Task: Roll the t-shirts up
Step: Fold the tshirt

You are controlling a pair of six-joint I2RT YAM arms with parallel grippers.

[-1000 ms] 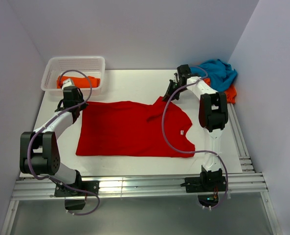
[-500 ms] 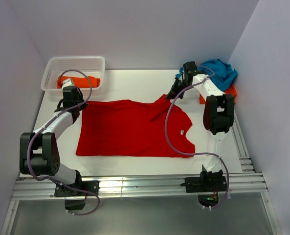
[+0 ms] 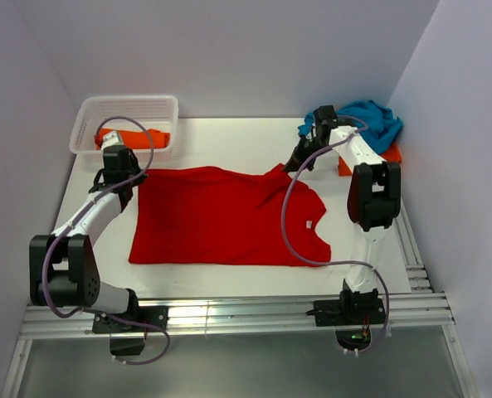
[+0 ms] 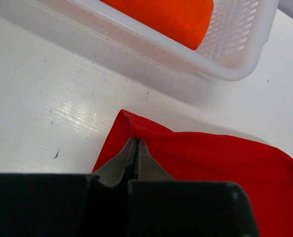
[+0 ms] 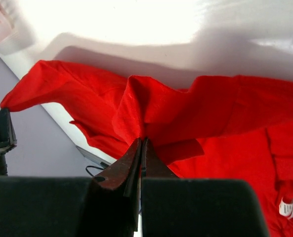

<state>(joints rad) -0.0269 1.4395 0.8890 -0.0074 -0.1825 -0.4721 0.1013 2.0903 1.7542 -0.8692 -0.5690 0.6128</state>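
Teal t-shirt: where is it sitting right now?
The teal t-shirt lies bunched at the far right corner of the table in the top view, over an orange t-shirt, just beyond the right gripper.

Bright, sharp, soft shadows, mild glare

Probably a lab: plain walls (image 3: 229,50) enclose a white table (image 3: 229,137), aluminium rails (image 3: 246,317).

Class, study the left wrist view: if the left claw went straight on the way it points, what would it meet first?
Probably the near wall of the white basket, past a strip of bare table. The left claw is shut on a corner of the red t-shirt; depth is unclear.
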